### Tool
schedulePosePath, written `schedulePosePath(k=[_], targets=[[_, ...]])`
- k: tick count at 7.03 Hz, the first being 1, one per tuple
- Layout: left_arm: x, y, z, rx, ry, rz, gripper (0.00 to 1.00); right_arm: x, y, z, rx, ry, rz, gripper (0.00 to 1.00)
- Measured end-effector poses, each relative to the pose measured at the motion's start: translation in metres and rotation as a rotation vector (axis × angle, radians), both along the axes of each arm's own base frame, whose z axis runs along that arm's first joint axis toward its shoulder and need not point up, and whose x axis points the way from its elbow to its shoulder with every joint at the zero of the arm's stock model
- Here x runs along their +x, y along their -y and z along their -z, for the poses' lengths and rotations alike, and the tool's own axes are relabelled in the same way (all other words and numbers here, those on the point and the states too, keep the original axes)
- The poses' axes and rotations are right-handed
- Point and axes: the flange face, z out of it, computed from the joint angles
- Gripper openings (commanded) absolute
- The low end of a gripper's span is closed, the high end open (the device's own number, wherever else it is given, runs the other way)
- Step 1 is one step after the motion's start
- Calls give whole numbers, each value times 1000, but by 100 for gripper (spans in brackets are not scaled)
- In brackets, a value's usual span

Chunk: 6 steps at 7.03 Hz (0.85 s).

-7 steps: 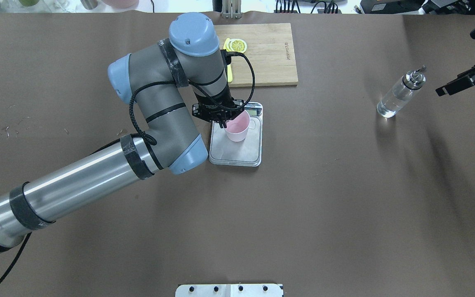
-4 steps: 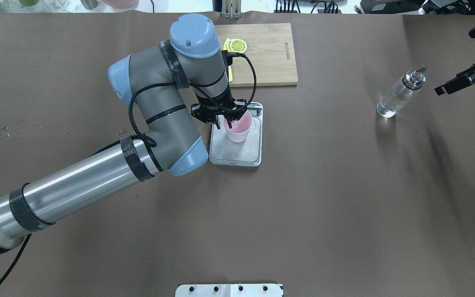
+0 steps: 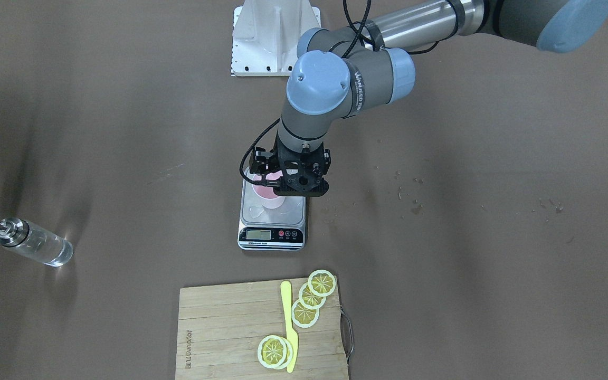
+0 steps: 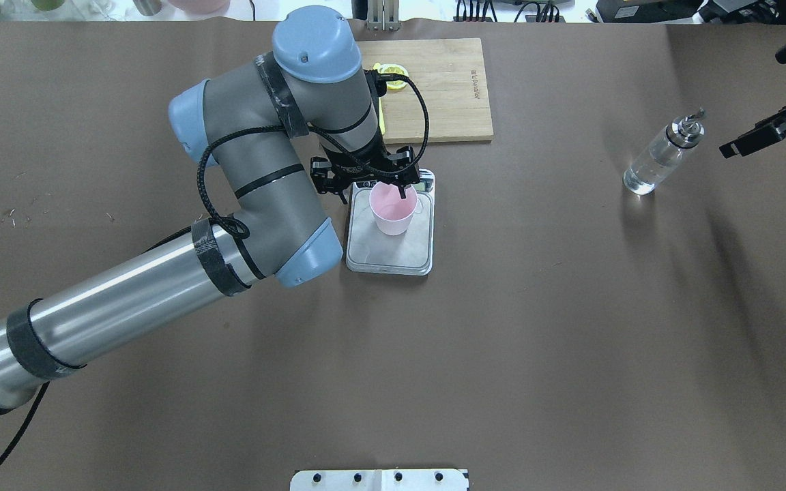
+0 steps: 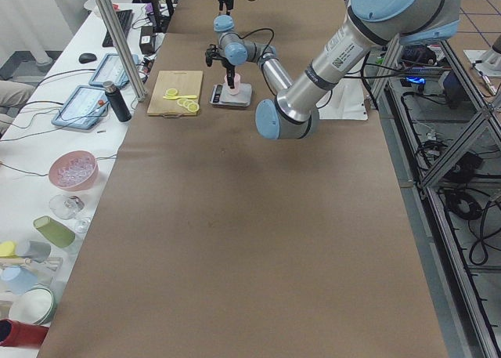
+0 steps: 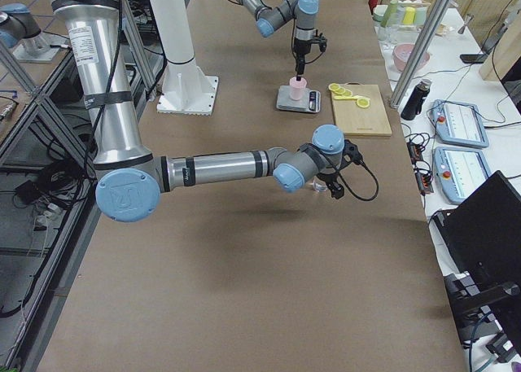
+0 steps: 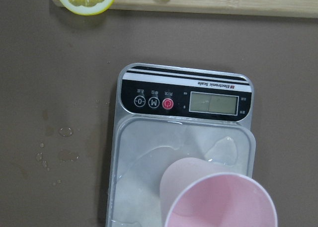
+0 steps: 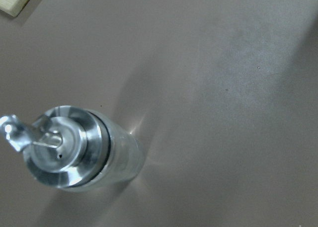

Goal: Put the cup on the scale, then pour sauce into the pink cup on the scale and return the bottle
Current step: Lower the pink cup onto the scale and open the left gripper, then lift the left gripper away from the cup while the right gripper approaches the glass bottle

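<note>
The pale-pink cup (image 4: 391, 211) stands upright on the steel platform of the scale (image 4: 400, 256), toward the display end. It also shows in the front view (image 3: 269, 199) and at the bottom of the left wrist view (image 7: 218, 202). My left gripper (image 4: 376, 185) hovers just above the cup's rim, open and empty. The glass bottle (image 4: 659, 160) with clear sauce and a silver spout stands at the far right of the table. My right gripper (image 4: 724, 151) hovers a little beyond the bottle's cap, apart from it. I cannot tell whether it is open or shut.
A wooden cutting board (image 4: 444, 88) with lemon slices (image 3: 312, 298) and a yellow knife (image 3: 288, 322) lies just beyond the scale. Small water drops (image 7: 64, 132) sit on the brown table beside the scale. The robot's white base plate (image 3: 275, 37) is at the table's near edge.
My left gripper has let go of the cup's rim, opened and risen a little. The cup stays on the scale. My right gripper has barely shifted.
</note>
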Motion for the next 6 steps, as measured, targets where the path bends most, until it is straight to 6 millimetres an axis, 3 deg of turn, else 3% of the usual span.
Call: schedulePosePath(k=[3,4,6], targets=[[-35,3,6,15,-21,30,97,-1,-12,-20,36,12,7,100],[-51,1,5,17,-23,38,97,-3,-16,-31,63,19,11,100],[-86,3,-6,7,-39,40,97,-12,-19,-36,114,29,22,100]])
